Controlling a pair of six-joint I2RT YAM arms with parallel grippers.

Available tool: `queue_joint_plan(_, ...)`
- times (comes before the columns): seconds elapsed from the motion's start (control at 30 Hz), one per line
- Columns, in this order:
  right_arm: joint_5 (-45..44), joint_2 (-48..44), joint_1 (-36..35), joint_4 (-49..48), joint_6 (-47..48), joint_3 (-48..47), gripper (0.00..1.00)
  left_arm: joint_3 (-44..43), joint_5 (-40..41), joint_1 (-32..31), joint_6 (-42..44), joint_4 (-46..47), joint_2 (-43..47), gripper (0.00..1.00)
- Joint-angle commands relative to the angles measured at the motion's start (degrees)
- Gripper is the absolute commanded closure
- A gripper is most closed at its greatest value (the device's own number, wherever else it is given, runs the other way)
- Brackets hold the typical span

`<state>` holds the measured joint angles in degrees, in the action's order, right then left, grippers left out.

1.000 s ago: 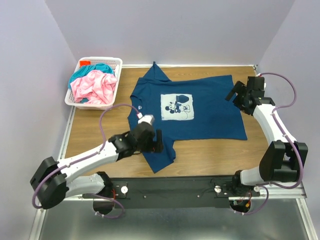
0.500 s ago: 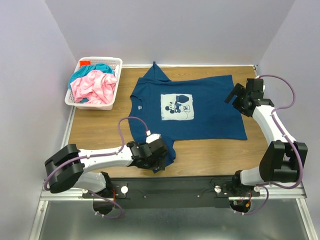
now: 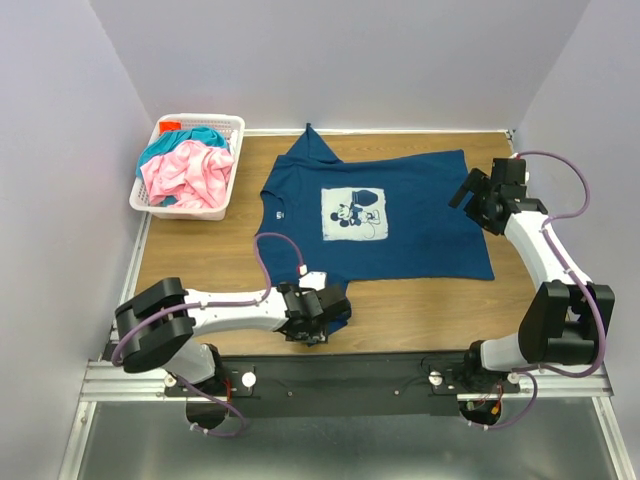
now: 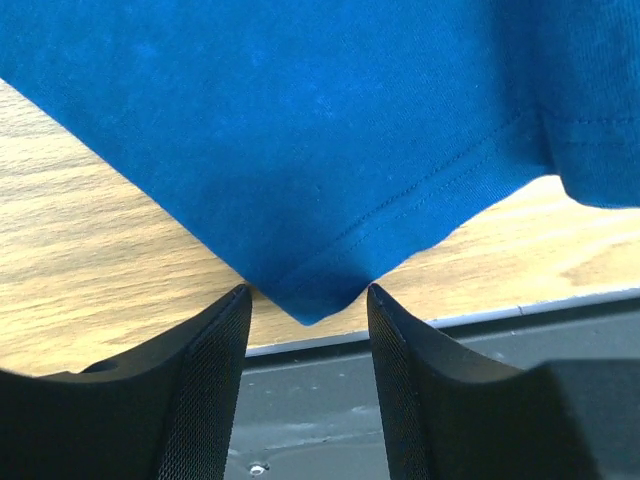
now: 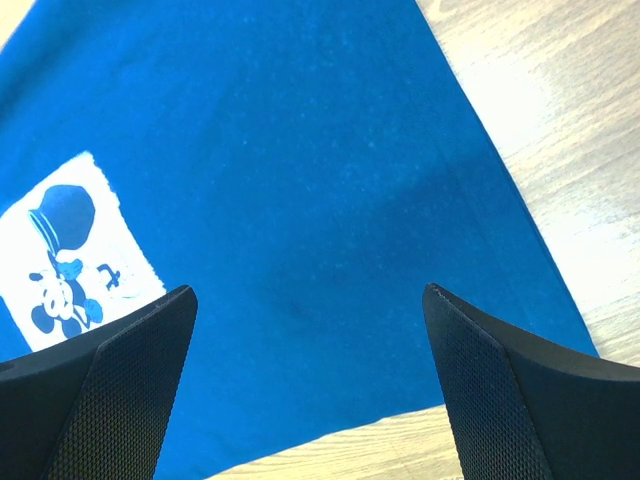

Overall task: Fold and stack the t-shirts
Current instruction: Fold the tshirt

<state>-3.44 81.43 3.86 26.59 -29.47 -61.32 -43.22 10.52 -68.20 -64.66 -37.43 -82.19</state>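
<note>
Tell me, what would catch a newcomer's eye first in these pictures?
A dark blue t-shirt lies spread flat across the middle of the wooden table, a white cartoon-mouse print on its chest. At the far left corner, a white basket is heaped with a pink t-shirt and a teal t-shirt. At the near edge, the left fingers stand apart on either side of the blue shirt's sleeve corner.

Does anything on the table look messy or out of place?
The pink t-shirt and teal t-shirt sit crumpled in the white basket. The dark blue t-shirt lies flat, nothing odd.
</note>
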Motion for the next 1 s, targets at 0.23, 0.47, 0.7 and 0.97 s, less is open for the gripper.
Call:
queue_joint_plan(0.23, -3.76, -2.06, 0.36, -0.49, -1.11, 3.31, 0.0, 0.16, 3.36, -2.64, -6.26, -7.47, -5.62, 1.0)
queue_joint_plan(0.47, -7.19, -9.17, 0.36, -0.48, -6.12, 13.14, 0.0, 1.21, 10.39, -1.23, -12.06, -8.63, 7.56, 1.0)
queue_joint_plan(0.7, -8.69, -14.1, 0.45, -1.01, -8.05, 23.15, 0.02, 3.23, 12.5, 0.44, -8.03, -3.1, 17.23, 1.0)
queue_joint_plan(0.97, -8.51, -11.74, 0.45, -6.02, -11.48, 26.52, 0.09, 5.95, 11.89, 0.7, -5.3, 3.85, 23.74, 1.0)
